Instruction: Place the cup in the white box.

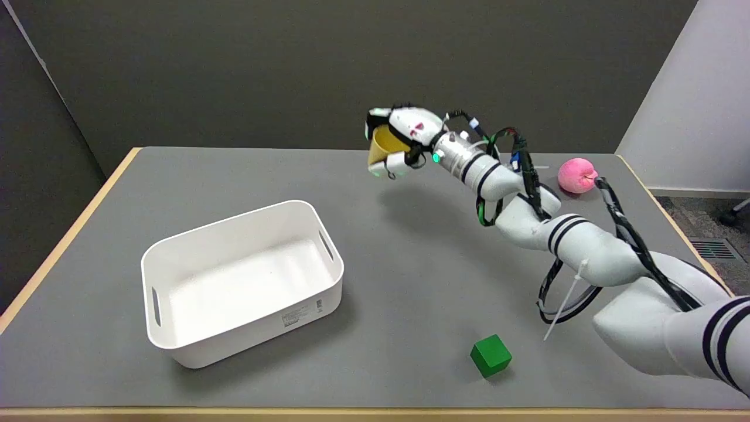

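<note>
Yellow and tipped on its side, the cup (384, 146) sits in the grasp of the right hand (398, 142), whose fingers wrap it from above and below — the cup is held in the air over the far part of the grey table (410, 281), near the middle of the far edge. Its shadow falls on the tabletop just beneath. The white arm (562, 234), trailing black cables, reaches in from the near right corner toward that spot.

The white box (243, 281) stands on the left half of the table, well apart from the cup and nearer the front edge; it is open-topped, with slot handles in its walls and a small label on its near right side. A green cube (491, 355) rests close to the near edge, right of the box. A pink apple-like ball (577, 175) lies by the far right corner, just beside the arm's cables.
</note>
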Robot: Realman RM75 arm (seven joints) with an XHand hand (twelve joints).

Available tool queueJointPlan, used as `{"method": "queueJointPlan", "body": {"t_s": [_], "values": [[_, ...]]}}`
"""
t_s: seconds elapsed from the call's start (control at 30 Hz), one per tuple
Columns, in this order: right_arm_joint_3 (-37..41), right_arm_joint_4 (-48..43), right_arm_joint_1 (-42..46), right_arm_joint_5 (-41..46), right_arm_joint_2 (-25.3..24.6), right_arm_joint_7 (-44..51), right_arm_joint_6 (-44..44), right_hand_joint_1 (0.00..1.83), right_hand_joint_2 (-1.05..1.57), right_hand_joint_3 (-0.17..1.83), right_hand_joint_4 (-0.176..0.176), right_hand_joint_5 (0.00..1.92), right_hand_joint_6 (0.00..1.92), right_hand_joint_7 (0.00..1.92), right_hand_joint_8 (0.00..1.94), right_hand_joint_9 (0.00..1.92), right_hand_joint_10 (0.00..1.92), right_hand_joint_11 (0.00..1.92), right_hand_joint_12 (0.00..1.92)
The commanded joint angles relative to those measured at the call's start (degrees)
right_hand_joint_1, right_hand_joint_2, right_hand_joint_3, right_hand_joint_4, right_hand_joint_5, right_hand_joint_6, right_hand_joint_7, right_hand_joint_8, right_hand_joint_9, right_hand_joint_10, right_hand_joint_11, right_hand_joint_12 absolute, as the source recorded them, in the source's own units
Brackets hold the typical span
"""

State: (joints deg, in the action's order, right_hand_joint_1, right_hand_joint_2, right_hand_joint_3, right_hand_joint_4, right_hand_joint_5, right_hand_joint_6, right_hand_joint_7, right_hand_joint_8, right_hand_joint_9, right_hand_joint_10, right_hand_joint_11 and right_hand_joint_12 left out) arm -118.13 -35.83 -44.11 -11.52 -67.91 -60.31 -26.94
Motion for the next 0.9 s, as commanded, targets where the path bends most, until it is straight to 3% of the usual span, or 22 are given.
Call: {"method": "queueJointPlan", "body": {"t_s": [0.03, 0.23, 0.37, 0.47, 0.57, 0.9], "values": [[1.2, -43.1, 10.4, -3.2, 9.8, -0.5, -8.2, 1.32, 1.2, 0.12, -0.125, 0.55, 1.61, 0.75, 1.34, 0.73, 1.54, 0.86, 1.91], [-2.8, -53.6, 12.9, -2.9, 9.9, -0.9, -5.6, 1.32, 1.18, 0.16, -0.128, 0.55, 1.6, 0.76, 1.33, 0.75, 1.51, 0.87, 1.87], [-5.2, -56.6, 17.7, 4.2, 8.4, -3.2, -2.2, 1.33, 1.18, 0.16, -0.128, 0.55, 1.6, 0.76, 1.33, 0.76, 1.51, 0.87, 1.86], [-6.3, -54.4, 22.0, 9.8, 4.7, -3.2, -2.2, 1.32, 1.18, 0.15, -0.128, 0.55, 1.6, 0.77, 1.33, 0.75, 1.52, 0.87, 1.87], [-6.9, -50.5, 24.5, 10.0, 0.6, -3.2, -2.2, 1.32, 1.19, 0.15, -0.13, 0.54, 1.6, 0.76, 1.34, 0.74, 1.53, 0.84, 1.88], [-12.3, -34.5, 20.8, 14.5, -5.3, -3.3, -0.4, 1.32, 1.19, 0.15, -0.126, 0.54, 1.59, 0.76, 1.35, 0.73, 1.55, 0.83, 1.88]]}}
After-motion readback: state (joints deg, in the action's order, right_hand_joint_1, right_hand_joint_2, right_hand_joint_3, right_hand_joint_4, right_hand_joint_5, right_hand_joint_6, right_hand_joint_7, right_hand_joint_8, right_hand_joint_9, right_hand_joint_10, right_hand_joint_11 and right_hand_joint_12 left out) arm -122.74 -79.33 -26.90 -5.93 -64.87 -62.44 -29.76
